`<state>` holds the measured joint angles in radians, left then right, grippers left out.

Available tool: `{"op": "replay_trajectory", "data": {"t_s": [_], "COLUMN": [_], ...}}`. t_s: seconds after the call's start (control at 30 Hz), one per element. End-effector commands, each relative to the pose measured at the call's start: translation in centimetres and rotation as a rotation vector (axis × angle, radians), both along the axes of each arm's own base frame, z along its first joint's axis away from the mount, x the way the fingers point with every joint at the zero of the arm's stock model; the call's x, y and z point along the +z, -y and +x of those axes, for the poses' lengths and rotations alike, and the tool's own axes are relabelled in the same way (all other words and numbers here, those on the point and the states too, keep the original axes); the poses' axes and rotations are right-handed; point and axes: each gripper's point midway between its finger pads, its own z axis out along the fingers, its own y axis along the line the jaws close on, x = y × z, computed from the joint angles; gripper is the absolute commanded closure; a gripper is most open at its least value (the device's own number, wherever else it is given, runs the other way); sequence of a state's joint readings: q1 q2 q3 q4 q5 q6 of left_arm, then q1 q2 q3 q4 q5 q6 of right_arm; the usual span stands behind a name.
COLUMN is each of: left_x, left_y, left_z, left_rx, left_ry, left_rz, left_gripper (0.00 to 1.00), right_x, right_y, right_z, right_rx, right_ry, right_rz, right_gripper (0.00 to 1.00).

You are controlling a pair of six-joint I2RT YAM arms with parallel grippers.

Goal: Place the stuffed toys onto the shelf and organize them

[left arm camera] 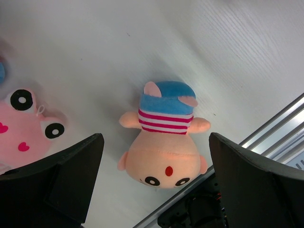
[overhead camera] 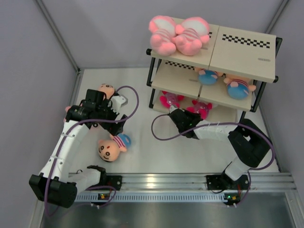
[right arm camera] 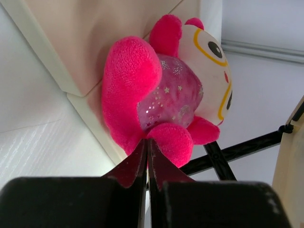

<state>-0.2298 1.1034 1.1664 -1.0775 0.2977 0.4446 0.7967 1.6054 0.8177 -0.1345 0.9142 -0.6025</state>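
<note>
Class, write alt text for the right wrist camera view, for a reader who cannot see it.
A magenta plush toy with a white face fills the view, at the edge of a beige shelf board. The right tool, its fingers shut together, points at the toy's lower limbs; whether it pinches fabric is unclear.

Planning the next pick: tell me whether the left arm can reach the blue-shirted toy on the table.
Probably yes: the open left gripper points at the blue-shirted toy, nothing lying between them.

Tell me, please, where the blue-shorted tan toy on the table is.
Top view, left: the toy lies on the table beside the left arm, near the rail.
</note>
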Motion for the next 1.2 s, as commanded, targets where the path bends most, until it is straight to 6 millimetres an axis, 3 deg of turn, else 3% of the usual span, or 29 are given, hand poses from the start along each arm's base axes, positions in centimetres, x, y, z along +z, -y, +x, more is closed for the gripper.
{"op": "replay_trajectory", "data": {"t_s": [0.0, 0.27, 0.43, 0.57, 0.77, 0.93, 1.07, 1.17], "left_x": [0.3, 0.2, 0.3, 0.4, 0.2, -0.4, -0.8, -1.1], "left_y": [0.2, 0.2, 0.1, 0.0, -0.2, -1.1, -3.9, -5.5], "left_z": [-0.2, -0.3, -0.4, -0.5, -0.5, -0.1, 1.6, 2.5], "left_rx": [-0.019, -0.021, -0.019, -0.020, -0.013, 0.035, 0.173, 0.228], "left_ry": [0.009, 0.008, 0.016, 0.025, 0.024, 0.011, 0.028, 0.039], "left_rz": [-0.007, -0.005, -0.006, -0.001, 0.010, 0.055, 0.182, 0.248], "left_gripper": [0.01, 0.01, 0.01, 0.01, 0.01, 0.01, 0.01, 0.01], "right_x": [0.5, 0.6, 0.8, 1.2, 1.8, 2.2, 3.4, 4.5], "right_y": [0.3, 4.3, 5.0, 6.7, 7.0, 6.6, 5.5, 5.1], "right_z": [-0.2, -1.1, -0.9, -1.1, -1.2, -1.5, -2.3, -3.1], "right_rx": [-0.006, -0.107, -0.112, -0.154, -0.159, -0.177, -0.159, -0.139], "right_ry": [0.042, 0.045, 0.032, 0.037, 0.046, 0.048, 0.070, 0.078], "right_rz": [-0.008, -0.048, -0.069, -0.106, -0.093, -0.071, -0.016, 0.002], "right_gripper": [1.00, 1.00, 1.00, 1.00, 0.99, 0.85, 0.62, 0.52]}}
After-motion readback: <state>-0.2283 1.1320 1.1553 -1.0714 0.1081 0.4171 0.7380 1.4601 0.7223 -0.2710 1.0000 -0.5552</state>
